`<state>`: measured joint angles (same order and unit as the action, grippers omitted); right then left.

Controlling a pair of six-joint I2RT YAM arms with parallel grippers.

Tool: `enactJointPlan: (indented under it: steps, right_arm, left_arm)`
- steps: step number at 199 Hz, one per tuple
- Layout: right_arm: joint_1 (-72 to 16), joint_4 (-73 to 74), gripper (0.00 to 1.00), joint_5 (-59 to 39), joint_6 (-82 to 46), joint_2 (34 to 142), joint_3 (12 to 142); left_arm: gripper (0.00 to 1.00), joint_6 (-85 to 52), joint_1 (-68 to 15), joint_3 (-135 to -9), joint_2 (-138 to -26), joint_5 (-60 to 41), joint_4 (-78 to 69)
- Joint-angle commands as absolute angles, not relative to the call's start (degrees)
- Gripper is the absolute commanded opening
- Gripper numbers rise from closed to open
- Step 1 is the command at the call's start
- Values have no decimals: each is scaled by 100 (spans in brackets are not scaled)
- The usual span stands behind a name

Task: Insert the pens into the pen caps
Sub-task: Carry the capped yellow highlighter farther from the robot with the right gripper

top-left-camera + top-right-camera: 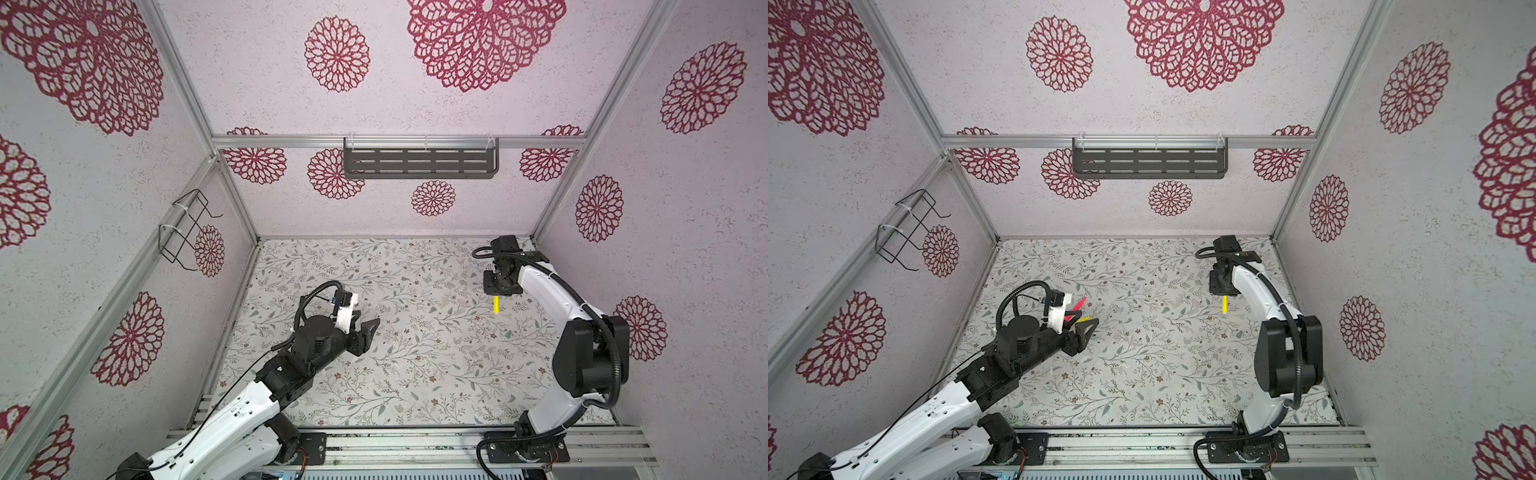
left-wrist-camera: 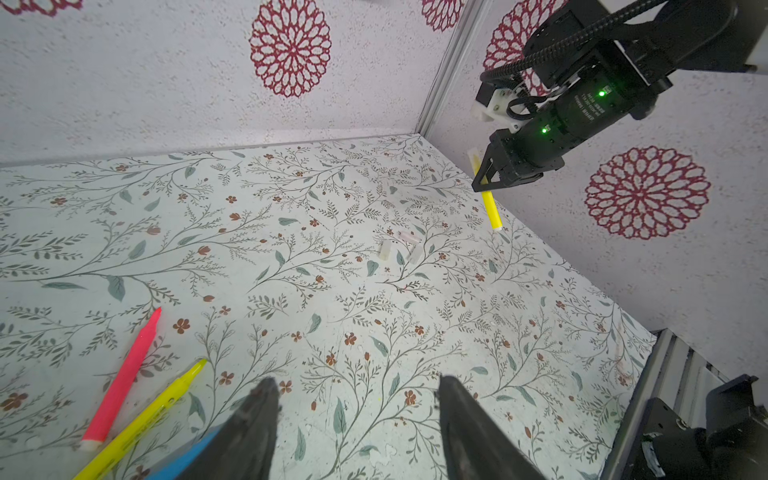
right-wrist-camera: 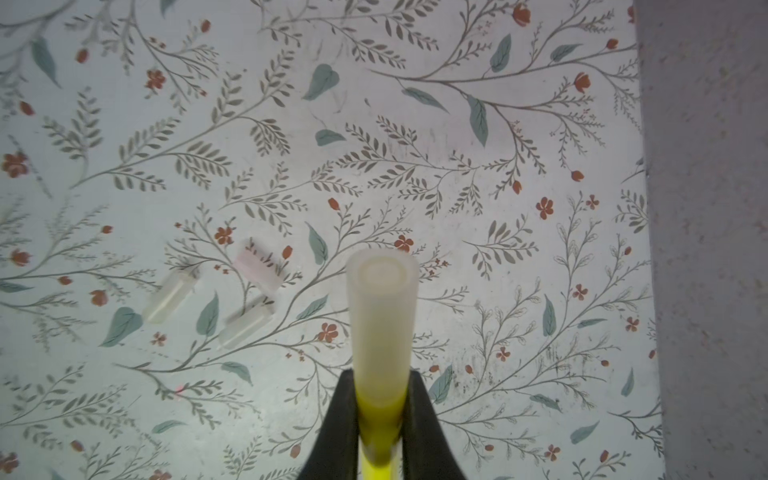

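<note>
Pinched in the right hand [image 3: 381,376], a yellow pen [image 3: 379,419] is wearing a whitish cap [image 3: 382,316] and hanging clear of the bench [image 3: 519,324]. Three loose caps [image 3: 170,297] are lying below, off to its side. Beside the left hand [image 2: 356,382], spread apart and empty, a red pen [image 2: 124,374], second yellow pen [image 2: 145,415] and blue pen [image 2: 187,457] are resting.
</note>
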<state>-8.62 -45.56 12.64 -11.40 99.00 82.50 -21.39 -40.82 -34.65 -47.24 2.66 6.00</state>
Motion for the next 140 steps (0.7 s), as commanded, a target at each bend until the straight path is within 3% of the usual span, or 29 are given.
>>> enactJointPlan:
  steps: [1,140]
  right_arm:
    - [-745,-4812,0,1575,-926,10097,8436]
    - [-370,-4421,0,1462,85,11651,8856]
  left_arm:
    - [63,-2222,-4052,-3345,-4598,365,684]
    - [63,-2278,-4042,-3200,-4273,387,782]
